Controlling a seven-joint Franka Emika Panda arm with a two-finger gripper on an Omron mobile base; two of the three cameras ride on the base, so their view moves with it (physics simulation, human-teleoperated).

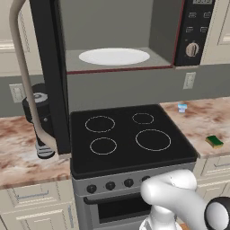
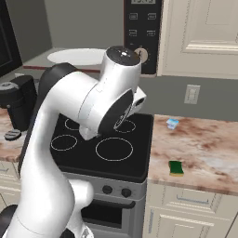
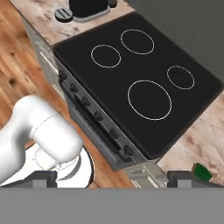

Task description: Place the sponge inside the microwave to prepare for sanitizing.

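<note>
The sponge (image 1: pixel 214 141), a small yellow block with a green top, lies on the marble counter right of the stove, near the counter's front edge (image 2: pixel 176 168). The microwave (image 1: pixel 112 31) hangs above the stove with its black door (image 1: pixel 48 67) swung wide open to the left. Its grey inside holds a white round plate (image 1: pixel 114 56) and nothing else. My gripper (image 3: pixel 113 178) hovers high over the stove's front edge, open, with nothing between its fingers. In the hand view the sponge (image 3: pixel 202 172) peeks out beside the right fingertip (image 3: pixel 186 177).
The black stove top (image 1: pixel 130 132) lies under the microwave. A small bluish glass (image 1: pixel 182 107) stands at the back of the right counter. A black coffee machine (image 1: pixel 37 108) sits on the left counter behind the door's beige handle (image 1: pixel 22 81). My arm (image 2: pixel 93 107) hides part of the stove.
</note>
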